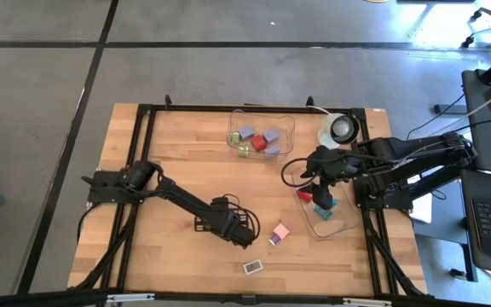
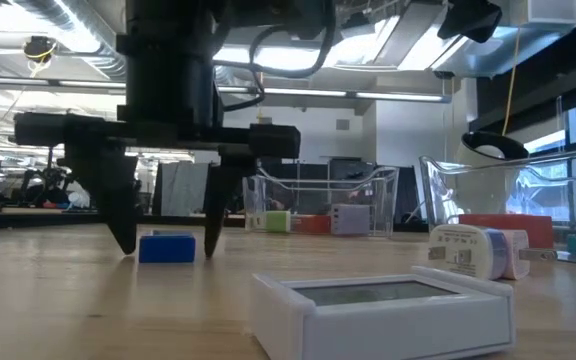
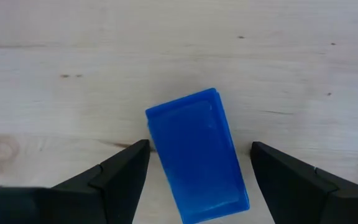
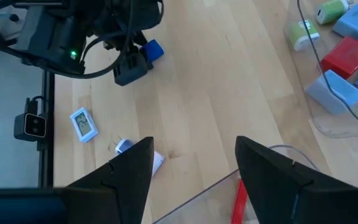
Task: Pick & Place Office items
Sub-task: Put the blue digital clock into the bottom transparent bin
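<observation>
A blue block (image 3: 197,155) lies flat on the wooden table between the fingers of my left gripper (image 3: 197,148), which is open and points down at it. In the low view the fingers (image 2: 123,235) stand on either side of the block (image 2: 166,247) with small gaps. My right gripper (image 1: 322,203) is open and hovers over the near right tub (image 1: 335,228), which holds a red piece (image 4: 241,202) and a teal piece (image 1: 325,209). A pink-and-lavender piece (image 1: 280,233) and a white flat piece (image 1: 253,267) rest on the table.
The far clear tub (image 1: 262,124) holds several pieces: lavender, green, red. A round white-and-black object (image 1: 341,128) sits by the far right corner. Cables (image 1: 292,170) loop near the right arm. Bare wood lies between the left arm and the far tub.
</observation>
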`<action>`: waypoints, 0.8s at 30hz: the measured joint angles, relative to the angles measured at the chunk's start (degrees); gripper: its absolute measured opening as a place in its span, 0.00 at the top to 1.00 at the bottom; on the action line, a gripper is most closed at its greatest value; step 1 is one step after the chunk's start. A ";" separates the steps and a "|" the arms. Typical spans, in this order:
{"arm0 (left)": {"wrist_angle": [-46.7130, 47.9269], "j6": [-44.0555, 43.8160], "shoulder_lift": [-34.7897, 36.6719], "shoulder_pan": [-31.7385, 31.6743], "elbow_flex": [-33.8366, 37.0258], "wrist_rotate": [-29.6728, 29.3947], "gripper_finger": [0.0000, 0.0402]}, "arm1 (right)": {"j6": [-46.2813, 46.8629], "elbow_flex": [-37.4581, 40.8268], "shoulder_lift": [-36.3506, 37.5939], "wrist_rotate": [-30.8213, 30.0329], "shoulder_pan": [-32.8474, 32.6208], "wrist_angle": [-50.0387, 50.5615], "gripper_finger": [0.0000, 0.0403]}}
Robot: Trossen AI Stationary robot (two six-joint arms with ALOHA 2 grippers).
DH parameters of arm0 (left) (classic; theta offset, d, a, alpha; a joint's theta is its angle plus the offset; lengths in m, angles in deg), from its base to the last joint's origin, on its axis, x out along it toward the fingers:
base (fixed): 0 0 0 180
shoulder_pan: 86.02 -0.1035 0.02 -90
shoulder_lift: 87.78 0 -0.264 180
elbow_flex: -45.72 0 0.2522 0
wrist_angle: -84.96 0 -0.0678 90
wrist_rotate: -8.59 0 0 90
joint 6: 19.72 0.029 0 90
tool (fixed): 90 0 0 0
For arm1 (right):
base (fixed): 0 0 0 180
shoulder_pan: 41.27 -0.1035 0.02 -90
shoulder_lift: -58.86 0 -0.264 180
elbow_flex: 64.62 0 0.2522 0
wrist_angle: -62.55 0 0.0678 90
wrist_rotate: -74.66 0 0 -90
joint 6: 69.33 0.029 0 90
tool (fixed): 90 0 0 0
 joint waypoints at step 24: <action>-4.15 19.15 6.04 3.32 -7.74 -31.33 0.59 | 0.88 0.02 0.00 -0.15 0.01 -2.40 0.43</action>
